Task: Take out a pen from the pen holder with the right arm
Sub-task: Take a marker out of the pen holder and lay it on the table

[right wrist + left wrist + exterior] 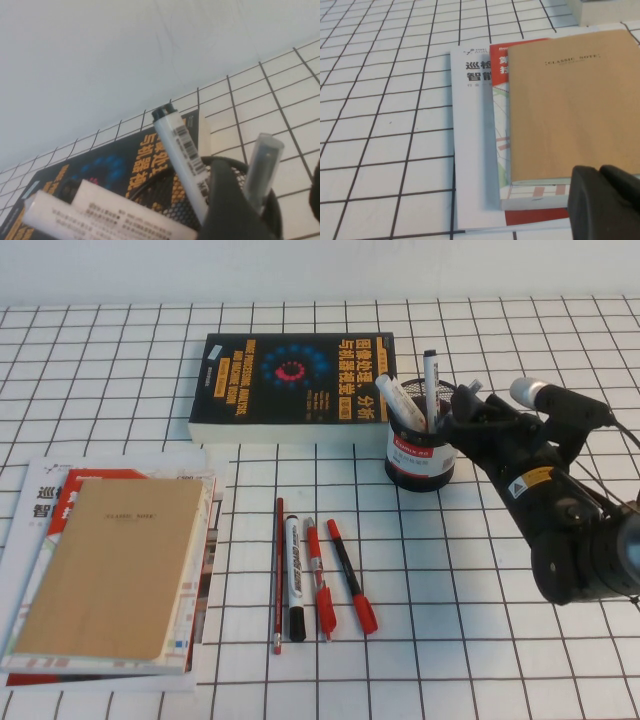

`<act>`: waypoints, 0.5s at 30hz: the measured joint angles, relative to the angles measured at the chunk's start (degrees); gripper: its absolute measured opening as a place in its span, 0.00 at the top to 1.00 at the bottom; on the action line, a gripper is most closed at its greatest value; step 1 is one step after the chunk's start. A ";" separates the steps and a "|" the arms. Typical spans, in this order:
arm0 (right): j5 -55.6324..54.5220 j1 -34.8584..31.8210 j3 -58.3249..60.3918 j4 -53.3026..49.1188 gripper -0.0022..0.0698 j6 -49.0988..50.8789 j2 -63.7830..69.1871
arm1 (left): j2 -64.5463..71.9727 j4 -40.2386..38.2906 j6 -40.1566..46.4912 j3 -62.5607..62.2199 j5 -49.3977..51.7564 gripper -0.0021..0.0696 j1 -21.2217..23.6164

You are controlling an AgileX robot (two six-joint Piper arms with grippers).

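Note:
A black mesh pen holder point(420, 455) stands right of centre, holding a white marker point(400, 400), an upright marker with a dark cap point(431, 380) and a translucent grey pen point(470, 388). My right gripper point(462, 412) reaches the holder's top from the right. In the right wrist view the jaws stand apart, one dark finger point(220, 210) over the holder rim point(160, 200) and the other at the picture's edge. The grey pen point(262, 160) rises between them, and the barcoded white marker point(182, 160) stands beside that finger. My left gripper point(600, 172) hovers shut short of a tan notebook point(570, 100).
A dark thick book point(295, 385) lies behind and left of the holder. A pencil, a black marker and two red pens point(315, 575) lie in a row at centre front. The tan notebook point(110, 570) tops a stack of booklets at front left.

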 joint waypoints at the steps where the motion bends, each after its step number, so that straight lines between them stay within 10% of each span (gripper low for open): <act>1: -0.12 0.00 -0.29 0.39 0.52 0.00 0.32 | 0.00 0.00 0.00 0.00 0.00 0.98 0.00; 15: 1.66 -1.08 -6.41 1.90 0.52 0.00 3.52 | 0.00 0.00 0.00 0.00 0.00 0.98 0.00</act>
